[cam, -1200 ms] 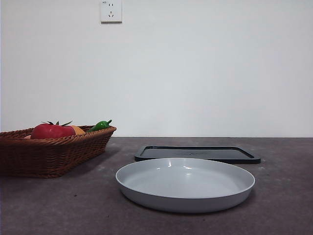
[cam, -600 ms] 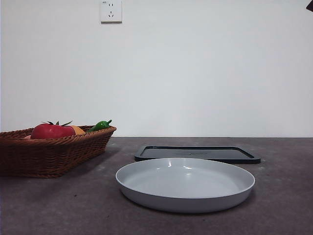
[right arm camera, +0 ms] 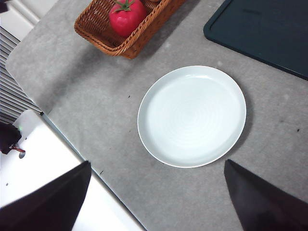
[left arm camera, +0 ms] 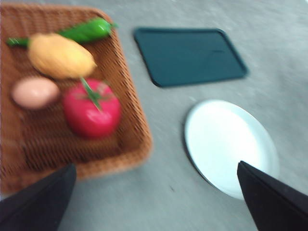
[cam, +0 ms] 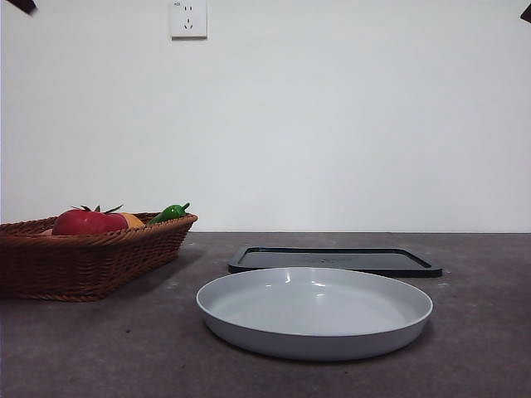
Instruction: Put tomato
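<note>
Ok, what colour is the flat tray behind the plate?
Black, or very dark teal; the tray shows best in the left wrist view.

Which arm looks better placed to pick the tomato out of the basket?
Probably left: its open gripper is up in front of the basket, the tomato ahead of it. The right gripper is up off to the right of the plate.

**Table bits, non-task**

Brown wicker basket point(cam: 99, 261) at left of the front view w/ orange-yellow fruit point(left arm camera: 60, 55), green pepper point(left arm camera: 89, 30) & pale egg point(left arm camera: 34, 92) inside — pepper along the far rim. Grey round plate point(cam: 249, 332) sits on the grey table point(cam: 99, 348), nothing in it. Black flat tray point(cam: 415, 264) just behind the plate. White wall socket point(cam: 188, 18) high on the wall.
</note>
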Motion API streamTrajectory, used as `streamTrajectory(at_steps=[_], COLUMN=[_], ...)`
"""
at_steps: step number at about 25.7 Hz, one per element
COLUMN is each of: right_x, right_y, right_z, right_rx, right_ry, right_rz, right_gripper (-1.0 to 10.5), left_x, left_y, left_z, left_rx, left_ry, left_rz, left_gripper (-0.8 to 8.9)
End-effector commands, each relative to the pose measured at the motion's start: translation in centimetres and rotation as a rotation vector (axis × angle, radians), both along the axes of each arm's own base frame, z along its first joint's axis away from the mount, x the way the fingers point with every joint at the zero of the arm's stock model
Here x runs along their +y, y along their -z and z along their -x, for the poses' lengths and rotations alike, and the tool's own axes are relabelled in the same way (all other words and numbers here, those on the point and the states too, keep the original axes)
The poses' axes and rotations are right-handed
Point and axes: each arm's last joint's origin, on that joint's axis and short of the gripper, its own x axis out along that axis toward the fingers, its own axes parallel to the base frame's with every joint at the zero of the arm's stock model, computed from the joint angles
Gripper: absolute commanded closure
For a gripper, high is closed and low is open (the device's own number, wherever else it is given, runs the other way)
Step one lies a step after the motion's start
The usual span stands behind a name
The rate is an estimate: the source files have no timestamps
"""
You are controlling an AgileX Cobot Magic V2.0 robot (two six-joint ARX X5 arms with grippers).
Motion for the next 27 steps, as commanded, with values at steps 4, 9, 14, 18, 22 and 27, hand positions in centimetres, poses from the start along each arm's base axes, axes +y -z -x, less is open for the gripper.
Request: streamTrajectory(at_steps=[4, 9, 14, 18, 22, 27], right_x=[0.1, 0.1, 0.1, 0.1, 0.1, 0.1], right_y=[-0.5, -0.5, -0.5, -0.5, -0.5, -0.5], right_z=[-0.1, -0.1, -0.1, -0.1, -0.1, -0.1], right_rx=[-0.03, -0.03, -0.03, -0.029, -0.029, -0.028], right_ry=[-0.013, -0.014, -0.014, -0.014, -0.014, -0.013], right_rz=[0.0, 0.0, 0.0, 0.0, 0.0, 0.0], right_gripper=[5.1, 5.1, 5.1, 5.1, 5.1, 5.1], left_x=[-0.3, -0.6, -1.0, -1.3, -1.8, -2.3], left_y=[0.2, 1.9, 3.8, 5.5, 7.2, 9.3], left_z=[-3.7, -7.1, -10.2, -12.4, -13.8, -15.3], left_rx=[-0.062, -0.06, -0.065, -0.056, -0.034, -0.001], left_ry=[0.014, 0.02, 0.038, 0.039, 0.059, 0.075], left_rz=[-0.057, -0.111, -0.157, -0.164, -0.179, -0.195], left_gripper=[2.86, 2.85, 2.85, 2.85, 2.85, 2.85])
